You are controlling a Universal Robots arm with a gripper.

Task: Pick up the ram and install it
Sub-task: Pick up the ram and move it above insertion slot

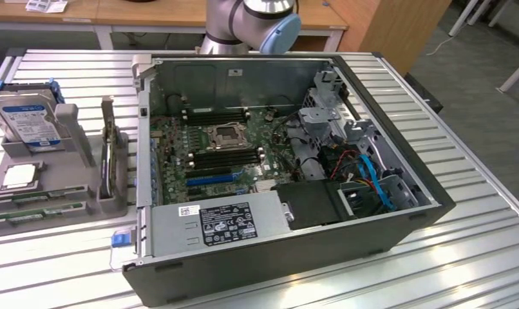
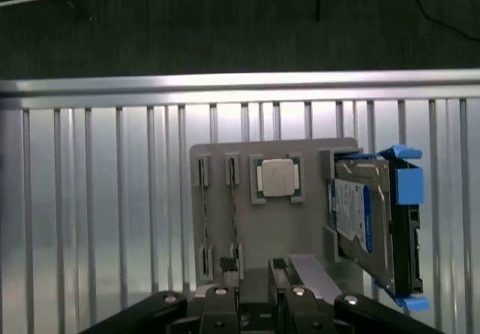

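Black fingers (image 2: 279,268) hang spread apart, grasping nothing, over a flat grey holder (image 2: 247,229). Thin green ram sticks (image 1: 35,214) sit in its slots beside a square silver chip (image 2: 277,177) and a boxy hard drive (image 2: 360,214). On the exterior view's right, an open computer case (image 1: 328,244) rests on the ribbed metal tabletop (image 1: 465,257).

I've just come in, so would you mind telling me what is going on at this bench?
A robot arm is working beside an open computer case on a slatted metal table. Its gripper is open and empty, hanging above a grey holder that carries the ram sticks, a processor chip and a hard drive. The ram sits in the holder, not yet picked up. The motherboard lies exposed inside the case.
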